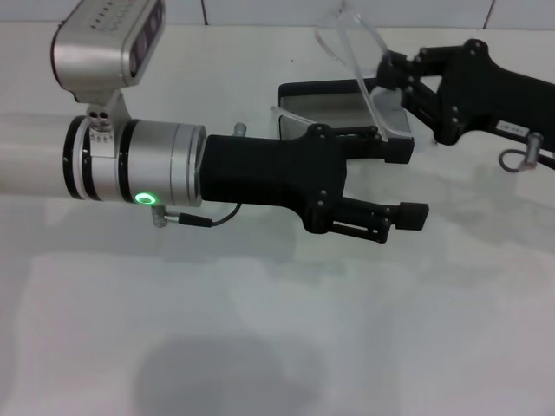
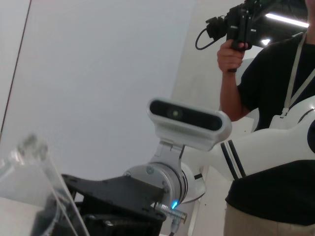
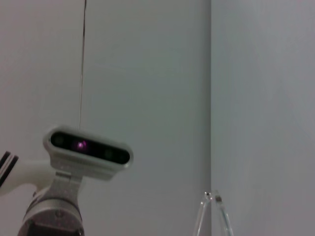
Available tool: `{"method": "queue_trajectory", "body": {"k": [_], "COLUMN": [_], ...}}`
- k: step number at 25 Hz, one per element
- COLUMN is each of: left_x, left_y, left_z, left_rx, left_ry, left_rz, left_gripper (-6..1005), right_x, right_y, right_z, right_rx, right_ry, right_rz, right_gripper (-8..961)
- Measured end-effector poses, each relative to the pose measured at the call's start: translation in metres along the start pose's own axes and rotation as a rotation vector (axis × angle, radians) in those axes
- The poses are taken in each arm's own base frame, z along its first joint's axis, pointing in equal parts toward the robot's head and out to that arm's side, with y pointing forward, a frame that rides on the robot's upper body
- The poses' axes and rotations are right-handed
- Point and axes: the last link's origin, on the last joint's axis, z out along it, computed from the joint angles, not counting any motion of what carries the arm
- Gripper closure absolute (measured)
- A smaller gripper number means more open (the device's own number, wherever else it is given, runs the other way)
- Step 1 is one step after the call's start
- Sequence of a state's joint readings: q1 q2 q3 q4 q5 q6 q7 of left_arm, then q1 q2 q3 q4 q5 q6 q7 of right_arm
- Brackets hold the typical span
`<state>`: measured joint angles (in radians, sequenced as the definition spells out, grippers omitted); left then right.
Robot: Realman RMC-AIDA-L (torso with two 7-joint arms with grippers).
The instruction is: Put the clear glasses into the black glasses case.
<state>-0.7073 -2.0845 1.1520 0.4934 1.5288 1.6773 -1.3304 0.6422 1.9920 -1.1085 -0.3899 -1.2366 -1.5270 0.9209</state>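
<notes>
holding the clear glasses [image 1: 360, 65] by the lens end, the right gripper [image 1: 392, 71] reaches in from the far right with its fingers clamped on the frame, so that the thin temple arms rise clear above the open black glasses case [image 1: 347, 108] instead of dragging on its rim; that looks like a hold chosen for lowering them straight into the grey lining. the left gripper [image 1: 401, 182] lies across the middle of the head view with its fingers spread apart, one beside the near edge of the case and the other well in front of it, though whether it touches the case cannot be made out. the left arm's dark body hides most of the near side of the case, and the table [image 1: 260, 329] shows only white around it. the glasses nearly vanish against the pale background, so their far temple tips are hard to trace. in the left wrist view a person with a camera [image 2: 266, 73] stands behind, cut off at the frame edge.
</notes>
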Motion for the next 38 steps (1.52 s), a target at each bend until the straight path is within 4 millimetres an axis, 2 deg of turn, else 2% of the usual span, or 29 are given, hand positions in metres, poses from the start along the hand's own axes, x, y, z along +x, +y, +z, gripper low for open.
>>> {"method": "queue_trajectory", "body": {"k": [7,14,26,34,38], "left_x": [0.001,0.003,0.010,0.007,0.010], "left_y": [0.000,0.002,0.009,0.010,0.012], "left_z": [-0.002,-0.002,-0.010,-0.009,-0.009], "left_rx": [0.003,-0.012,-0.026,-0.027,-0.032], "left_ry": [-0.001,0.005,0.062,0.062,0.088], "left_rz": [0.007,0.020,0.095,0.117,0.128], "left_gripper": [119,119,119,119,121], "right_x": [0.006,0.005,0.010,0.004,0.007], "right_y": [0.005,0.003,0.011,0.020,0.019], "right_z": [-0.010,-0.020,-0.019,-0.018,-0.019], "right_rx": [0.004,-0.017,-0.094,-0.157,-0.135], "right_ry": [0.013,0.040,0.119,0.090,0.095], "right_rz": [0.017,0.132,0.338,0.376,0.379], "right_gripper": [871,869,865,863,862]}}
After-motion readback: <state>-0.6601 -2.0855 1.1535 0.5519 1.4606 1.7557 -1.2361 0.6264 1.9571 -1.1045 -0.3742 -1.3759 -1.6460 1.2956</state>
